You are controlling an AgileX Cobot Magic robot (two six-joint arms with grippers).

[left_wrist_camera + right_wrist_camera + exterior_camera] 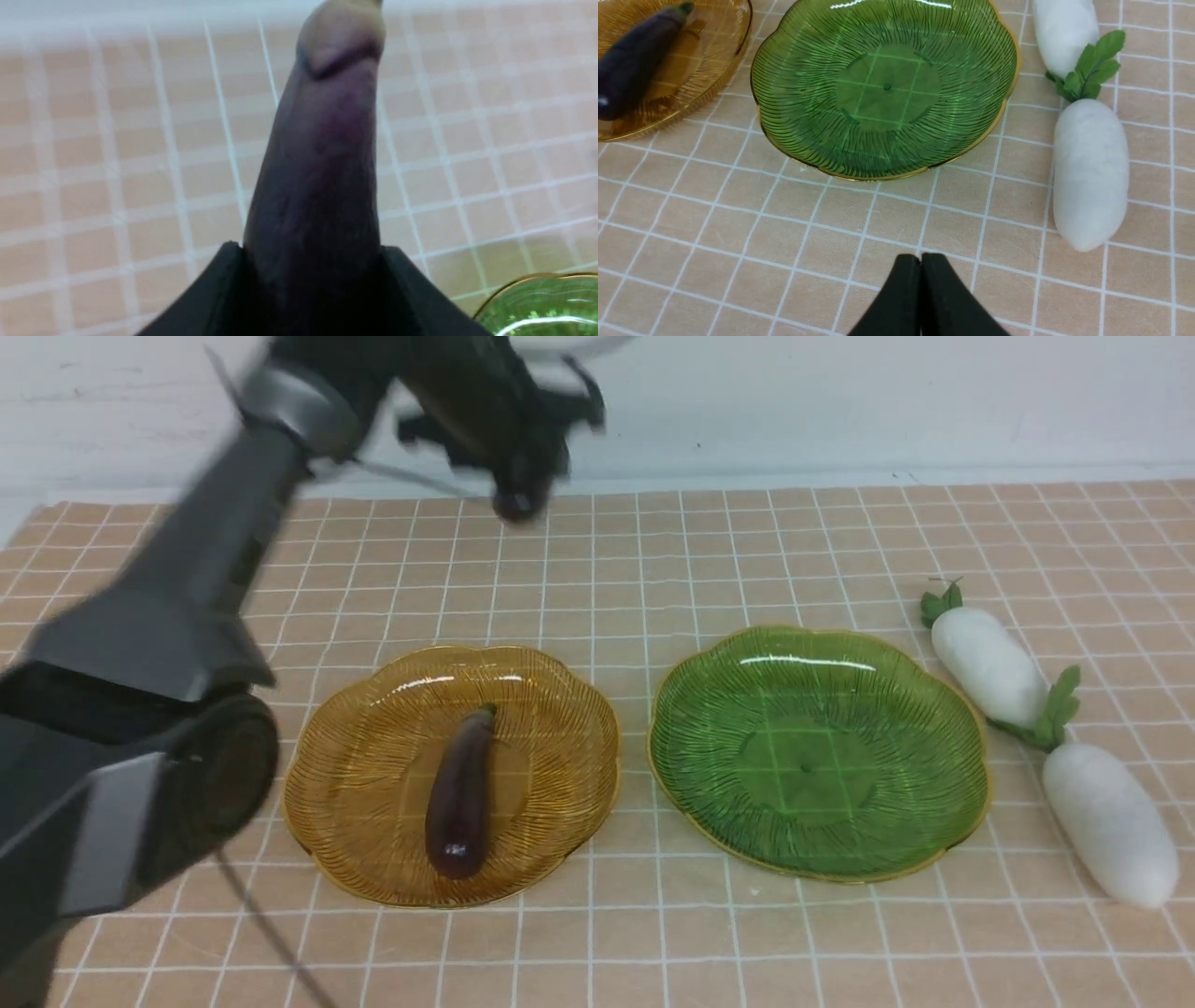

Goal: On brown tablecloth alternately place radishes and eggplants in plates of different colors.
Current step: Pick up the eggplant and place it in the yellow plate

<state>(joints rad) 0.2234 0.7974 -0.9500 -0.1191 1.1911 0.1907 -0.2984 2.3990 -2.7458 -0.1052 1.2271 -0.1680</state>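
Left gripper (310, 252) was clamped on the held eggplant (327, 154), up in the air over the far edge of the tablecloth (709, 560), left of middle; right gripper (920, 263) hung near the front edge, jaws together and empty. Other eggplant (460, 793) lay in the amber plate (364, 821), green plate (812, 756) bare, far radish (990, 663) and near radish (1111, 821) on the cloth by the right edge. Judged: eggplants light, glossy, likely slippery, best gripped mid-body; radishes thicker, needing wider jaws; plates fragile; no legible writing anywhere.

Blurred left claw (516, 490) covers one end of its eggplant (322, 163).
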